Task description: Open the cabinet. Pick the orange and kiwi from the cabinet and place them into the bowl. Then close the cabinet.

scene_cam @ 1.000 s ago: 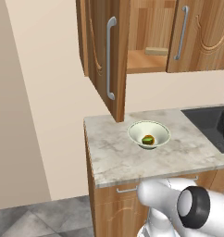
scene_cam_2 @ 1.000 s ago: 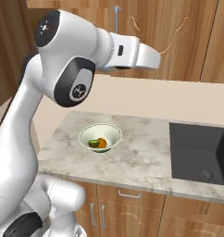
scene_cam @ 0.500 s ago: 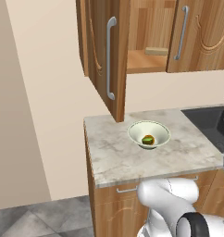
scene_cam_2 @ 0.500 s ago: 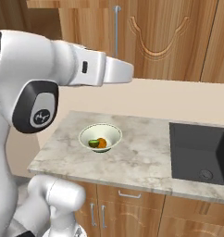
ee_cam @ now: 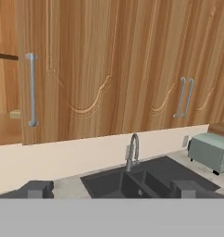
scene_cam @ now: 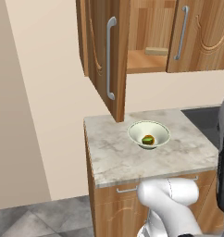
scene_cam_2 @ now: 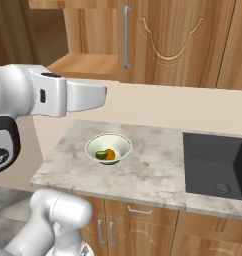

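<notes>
The cabinet (scene_cam: 102, 51) hangs over the counter with its left door swung out towards me and its right door (scene_cam_2: 168, 40) shut. Below it the pale bowl (scene_cam: 156, 128) stands on the marble counter, and the orange (scene_cam_2: 110, 154) and the green kiwi (scene_cam_2: 100, 155) lie in it side by side. In the hand view my gripper (ee_cam: 111, 190) is open with nothing between its fingertips (ee_cam: 37, 189). It faces the shut cabinet doors (ee_cam: 109, 69) from some way off, above the sink.
A flat tan block (scene_cam: 156, 51) lies on the cabinet's shelf. A dark sink (scene_cam_2: 218, 160) with a faucet (ee_cam: 133, 150) is right of the bowl, and a toaster (ee_cam: 211, 150) stands beyond. A beige wall (scene_cam: 40, 92) stands behind the counter.
My arm has swung: in the right base view its white link has dropped lower and moved left. The bowl, both fruits and the cabinet doors stay as they were.
</notes>
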